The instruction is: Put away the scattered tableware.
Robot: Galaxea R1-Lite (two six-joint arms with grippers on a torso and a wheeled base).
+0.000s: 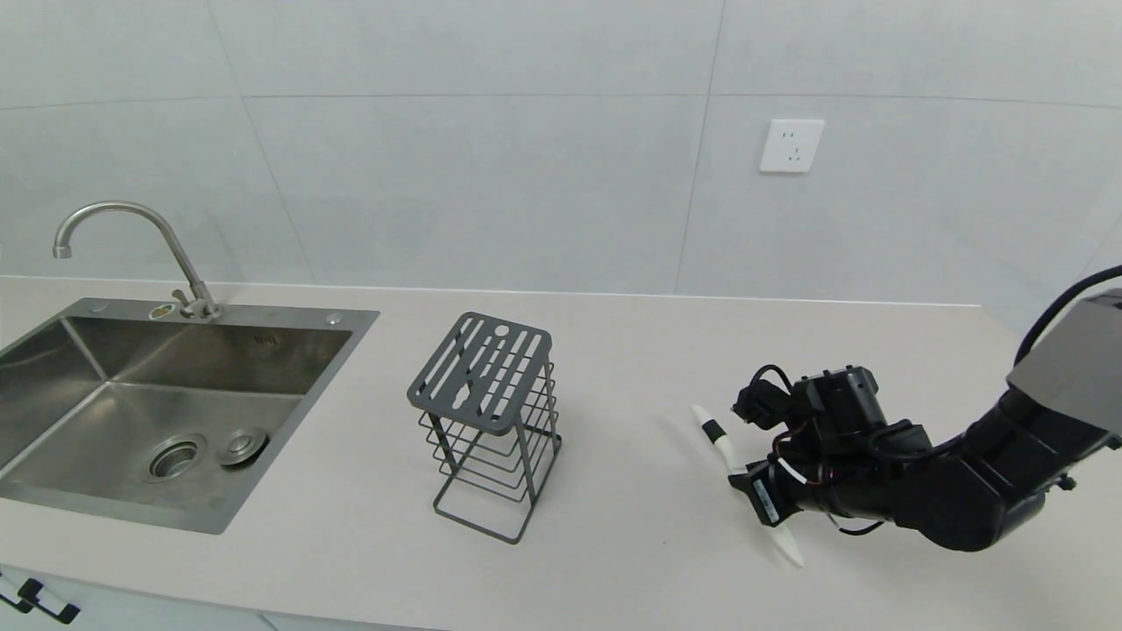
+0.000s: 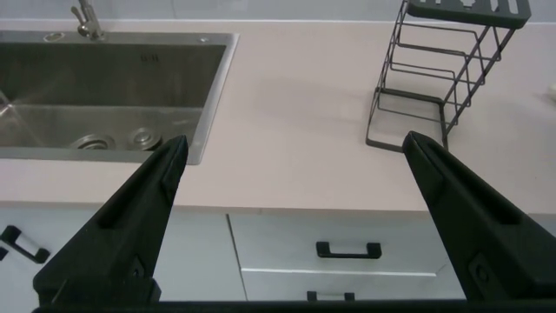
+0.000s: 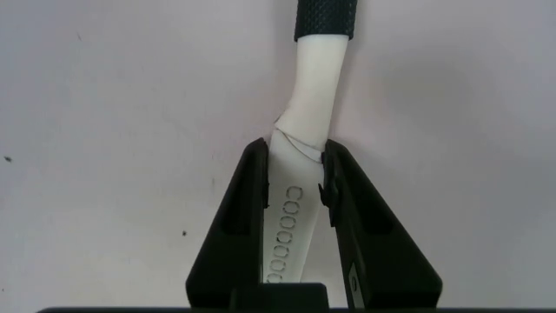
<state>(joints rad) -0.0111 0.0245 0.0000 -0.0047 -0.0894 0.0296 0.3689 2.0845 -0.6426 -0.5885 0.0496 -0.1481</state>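
White countertop is running under a tiled wall in the head view. The sink is sitting at the robot's left and a dark wire rack is standing upright mid-counter. Right gripper is sitting well to the right of the rack, clamping a white utensil near its middle, both ends sticking out past the jaws. Cannot tell if it is touching the counter. Judgement: the step in hand is carrying it to the rack. That is calling for tipping it upright, lining one end over a slot in the rack's top plate, and lowering straight so the light rack is not getting nudged.

Left wrist view: left gripper is hanging spread wide, holding nothing, facing the cabinet front and its drawer handle. This view is giving the rack's open side and base.

Right wrist view: right gripper is pinching the utensil's flat perforated part just short of its black band, grip detail the head view is not giving.
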